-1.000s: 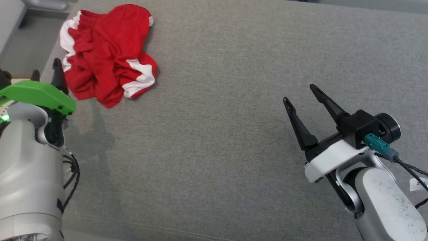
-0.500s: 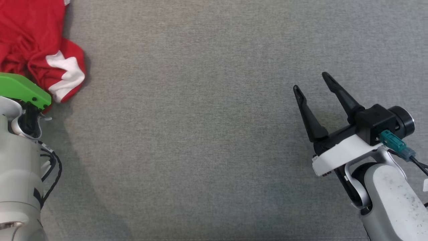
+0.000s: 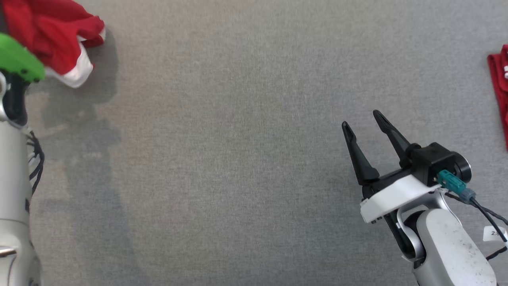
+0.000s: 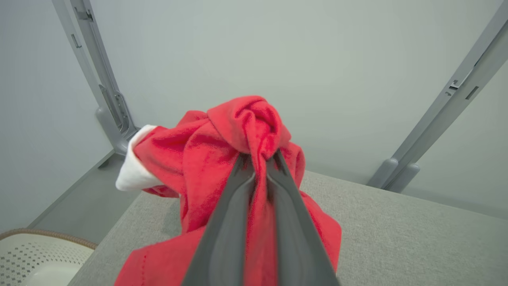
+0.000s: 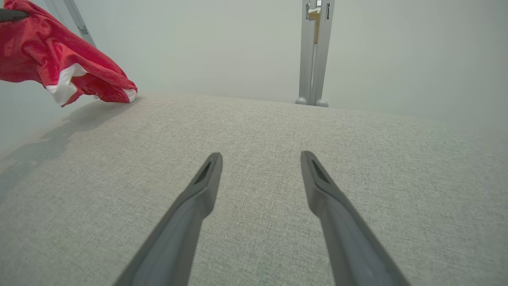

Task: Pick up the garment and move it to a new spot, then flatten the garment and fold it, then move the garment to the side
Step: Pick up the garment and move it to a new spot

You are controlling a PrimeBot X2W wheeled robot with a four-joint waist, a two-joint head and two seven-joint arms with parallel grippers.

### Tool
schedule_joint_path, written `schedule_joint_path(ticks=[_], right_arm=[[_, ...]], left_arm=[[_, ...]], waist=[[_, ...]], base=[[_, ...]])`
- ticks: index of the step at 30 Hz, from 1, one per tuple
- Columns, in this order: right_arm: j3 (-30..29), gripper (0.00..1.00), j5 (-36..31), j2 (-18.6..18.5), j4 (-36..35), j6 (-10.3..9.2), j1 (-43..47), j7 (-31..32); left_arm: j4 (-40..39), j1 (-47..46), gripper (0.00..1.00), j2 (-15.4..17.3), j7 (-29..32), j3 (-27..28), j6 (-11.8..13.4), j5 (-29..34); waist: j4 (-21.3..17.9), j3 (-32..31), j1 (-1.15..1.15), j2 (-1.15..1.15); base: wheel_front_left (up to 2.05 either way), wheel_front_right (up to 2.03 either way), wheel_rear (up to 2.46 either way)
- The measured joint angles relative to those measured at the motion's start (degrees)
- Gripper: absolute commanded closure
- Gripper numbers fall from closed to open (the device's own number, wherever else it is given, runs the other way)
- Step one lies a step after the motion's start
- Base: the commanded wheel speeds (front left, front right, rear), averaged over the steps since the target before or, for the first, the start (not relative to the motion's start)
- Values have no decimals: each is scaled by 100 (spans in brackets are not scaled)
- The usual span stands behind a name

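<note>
Our left tool (image 4: pixel 260 159) is clamped on a bunched fold of the red garment (image 4: pixel 222 135), which hangs from it over the far left corner of the table (image 3: pixel 238 159). Our right tool (image 3: pixel 360 119) stands wide and empty, well apart. We judge it best to lift until the cloth clears, then carry it centreward. Crumpled, it shows no clear long axis. It droops from the grip, with the white trim (image 5: pixel 63 89) near its low end.

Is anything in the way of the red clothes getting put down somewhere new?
Nothing visible. The left claw pinches the red garment, and the grey surface beside it lies bare up to the open right claw.
</note>
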Motion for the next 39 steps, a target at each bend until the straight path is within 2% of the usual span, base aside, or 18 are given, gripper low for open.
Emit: schedule_joint_path(ticks=[6,10,22,29,33,39], right_arm=[[-182,0,42,92,162,0,205,-100],[-291,0,44,137,153,0,280,-116],[-454,0,2,233,69,0,435,-143],[-573,0,-5,331,42,-1,499,-223],[-589,0,-9,394,56,-1,512,-270],[-589,0,-14,433,163,0,536,-305]], left_arm=[[-853,-88,100,-344,190,-619,-54,53],[-1490,-56,100,-569,525,-1068,-57,-73],[-3232,857,100,-1196,1012,-1796,-58,-415],[-3810,1536,100,-1149,1120,-1979,156,-350],[-3995,1937,100,-850,1260,-2035,323,-163],[-3793,2482,100,-884,1369,-2347,320,-147]], waist=[[-44,-614,0,0],[-224,-912,0,0],[-1288,-1162,0,0],[-1779,-1074,-1,0],[-1887,-965,0,0],[-1889,-947,-1,0]], base=[[0,0,0],[0,0,0],[0,0,0],[0,0,0],[0,0,0],[0,0,0]])
